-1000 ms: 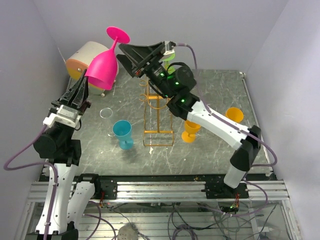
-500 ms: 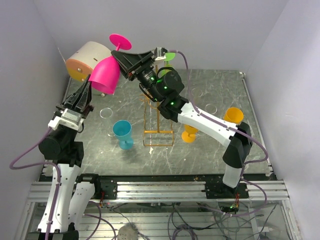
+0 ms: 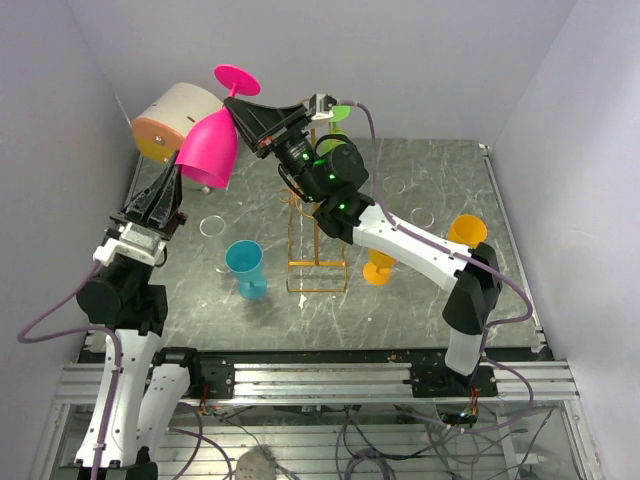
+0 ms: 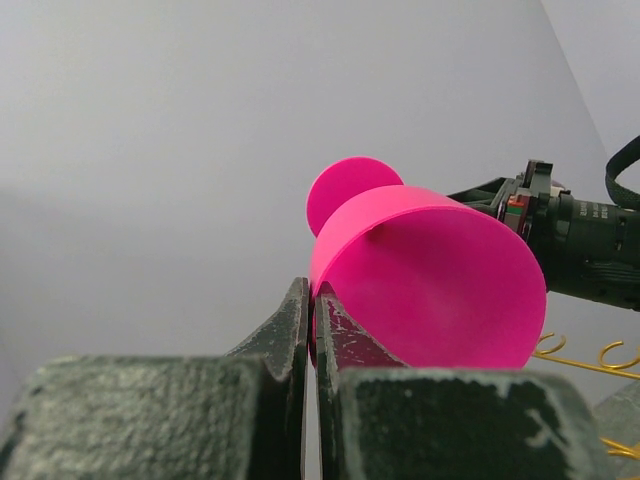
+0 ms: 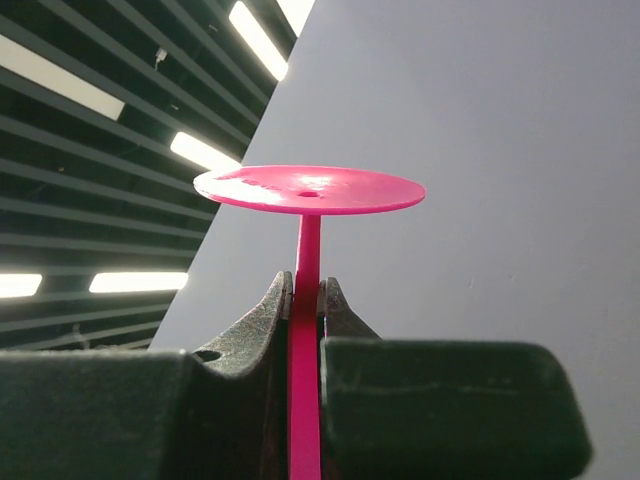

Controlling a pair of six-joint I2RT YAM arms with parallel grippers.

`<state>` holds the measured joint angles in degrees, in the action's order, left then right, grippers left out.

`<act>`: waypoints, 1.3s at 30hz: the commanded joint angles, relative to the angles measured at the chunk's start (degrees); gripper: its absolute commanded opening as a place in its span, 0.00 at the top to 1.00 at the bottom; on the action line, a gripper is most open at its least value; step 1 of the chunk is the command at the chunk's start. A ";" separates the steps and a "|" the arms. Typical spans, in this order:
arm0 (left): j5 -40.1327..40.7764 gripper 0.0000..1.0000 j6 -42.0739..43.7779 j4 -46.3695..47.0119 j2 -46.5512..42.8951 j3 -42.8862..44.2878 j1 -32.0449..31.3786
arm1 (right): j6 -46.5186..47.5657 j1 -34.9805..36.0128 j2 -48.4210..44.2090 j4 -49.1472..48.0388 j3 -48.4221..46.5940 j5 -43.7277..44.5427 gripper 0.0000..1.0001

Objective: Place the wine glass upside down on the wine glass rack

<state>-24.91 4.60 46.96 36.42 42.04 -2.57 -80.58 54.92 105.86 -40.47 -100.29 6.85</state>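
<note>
From above, the pink wine glass hangs upside down in the air over the back left of the bench, foot uppermost and bowl opening downward, up and to the left of the gold wire rack and clear of it. The left tool reaches up to the bowl's lower rim, and the right tool comes in from the right at the stem, just under the foot. The rack stands upright mid-bench, between a teal glass and an orange glass. From the left wrist, the left tool is pinched narrow on the thin rim of the glass, one finger inside the bowl and one outside; a few curled rack hooks show low on the right. From the right wrist, the right tool is clamped narrow on the pink stem, with the flat round foot just above its fingertips.
</note>
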 commanded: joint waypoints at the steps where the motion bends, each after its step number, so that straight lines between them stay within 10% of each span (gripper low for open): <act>1: -2.42 0.93 -3.10 -0.75 0.04 0.81 -0.11 | 0.65 0.64 0.60 -2.42 -2.35 -2.56 1.00; 6: -1.34 0.62 -7.40 -12.81 -0.24 5.20 -0.09 | 5.13 0.64 -1.34 1.13 -3.83 -0.52 1.00; 18: -12.23 0.33 -4.47 -64.70 1.59 32.21 -0.10 | 25.98 0.54 -5.12 11.27 -7.97 8.89 1.00; 26: -11.05 0.26 4.43 -97.18 15.87 55.88 -0.11 | 45.75 0.45 -11.17 13.91 -6.52 14.81 1.00; 39: 5.88 0.30 5.89 -112.07 38.25 63.99 -0.05 | 81.52 -7.34 -30.67 22.19 7.32 24.86 1.00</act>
<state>-24.16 9.56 -58.85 71.16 105.75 -2.57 -10.98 52.77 79.79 -22.31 -96.12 27.16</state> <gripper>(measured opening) 0.708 0.049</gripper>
